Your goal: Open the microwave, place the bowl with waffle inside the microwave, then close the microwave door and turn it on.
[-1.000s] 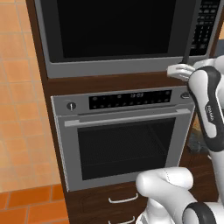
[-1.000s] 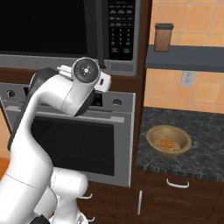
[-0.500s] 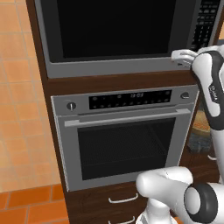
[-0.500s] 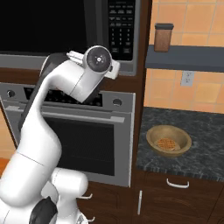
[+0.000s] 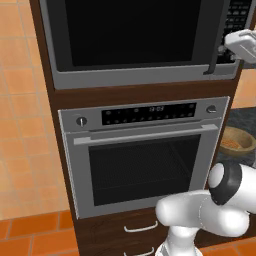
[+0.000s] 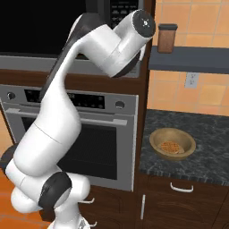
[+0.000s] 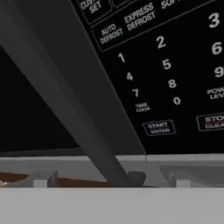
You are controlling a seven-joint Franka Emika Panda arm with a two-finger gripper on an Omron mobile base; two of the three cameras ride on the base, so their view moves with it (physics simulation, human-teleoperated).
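Observation:
The microwave (image 5: 135,75) fills the top of the left base view. Its microwave door (image 5: 130,35) is a shut black glass panel with a slim black handle (image 5: 214,45) and a keypad (image 5: 241,15) to the right. My gripper (image 5: 225,47) hovers at the handle's lower end. In the hand view the handle (image 7: 65,100) runs diagonally, its bottom tip lying between my wide-apart fingertips (image 7: 41,179); the gripper (image 7: 109,180) is open and holds nothing. The START button (image 7: 158,127) is close ahead. The bowl with waffle (image 6: 172,144) sits on the dark counter (image 6: 205,134) to the right.
A silver oven (image 5: 142,155) with a bar handle sits below the microwave, with drawers (image 5: 140,227) under it. A brown jar (image 6: 165,38) stands on a shelf above the counter. My raised arm (image 6: 89,67) blocks much of the microwave in the right base view.
The arm has lifted and the hand has moved up and to the right, from the strip below the microwave to the handle's lower end beside the keypad. The bowl has not moved.

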